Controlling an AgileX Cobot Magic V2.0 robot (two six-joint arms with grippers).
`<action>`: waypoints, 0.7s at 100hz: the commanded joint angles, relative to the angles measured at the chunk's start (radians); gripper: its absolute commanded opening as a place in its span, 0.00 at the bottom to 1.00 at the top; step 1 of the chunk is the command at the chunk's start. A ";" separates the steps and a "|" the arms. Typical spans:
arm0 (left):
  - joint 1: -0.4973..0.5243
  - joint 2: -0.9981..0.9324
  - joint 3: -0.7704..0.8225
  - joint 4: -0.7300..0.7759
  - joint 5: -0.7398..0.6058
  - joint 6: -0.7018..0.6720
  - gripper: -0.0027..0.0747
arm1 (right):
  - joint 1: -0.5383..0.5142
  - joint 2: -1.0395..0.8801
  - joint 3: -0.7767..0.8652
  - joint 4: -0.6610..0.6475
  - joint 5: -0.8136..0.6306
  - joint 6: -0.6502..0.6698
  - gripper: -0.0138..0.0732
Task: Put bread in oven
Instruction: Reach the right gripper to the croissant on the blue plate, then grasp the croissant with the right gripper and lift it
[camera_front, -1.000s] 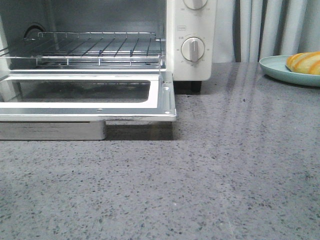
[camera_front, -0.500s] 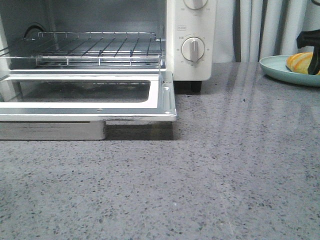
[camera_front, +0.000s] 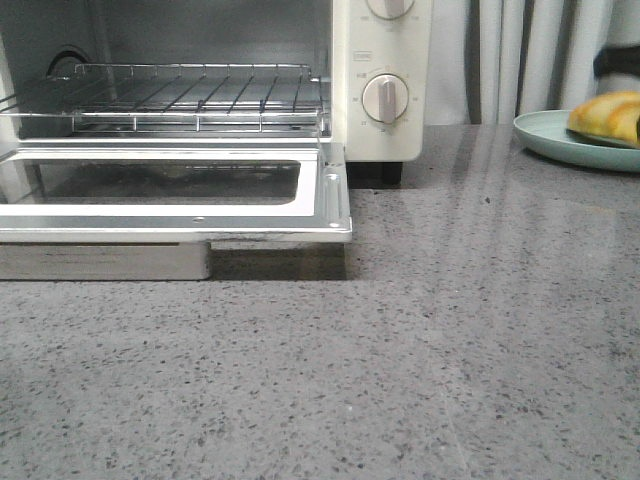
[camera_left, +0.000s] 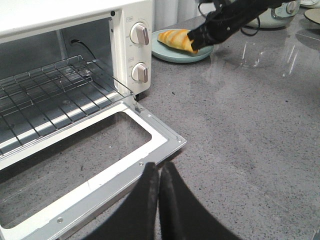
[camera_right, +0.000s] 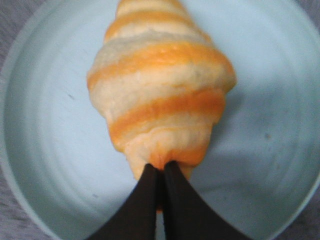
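Both grippers closed: right gripper pinches one tapered end of bread over pale green plate; left gripper empty, near open oven door

The grey speckled worktop carries the white oven, its door dropped open just ahead of my left jaws, and a pale plate under my right jaws.

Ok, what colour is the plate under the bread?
Pale blue-green plate, clearest in the right wrist view.
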 joint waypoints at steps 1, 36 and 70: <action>0.002 0.006 -0.030 -0.037 -0.057 -0.004 0.01 | 0.010 -0.142 -0.030 0.005 -0.138 -0.004 0.08; 0.002 0.006 -0.030 -0.037 -0.072 -0.004 0.01 | 0.328 -0.483 -0.030 -0.098 -0.176 -0.023 0.08; 0.002 0.006 -0.030 -0.037 -0.096 -0.004 0.01 | 0.841 -0.444 -0.030 -0.159 -0.176 -0.023 0.08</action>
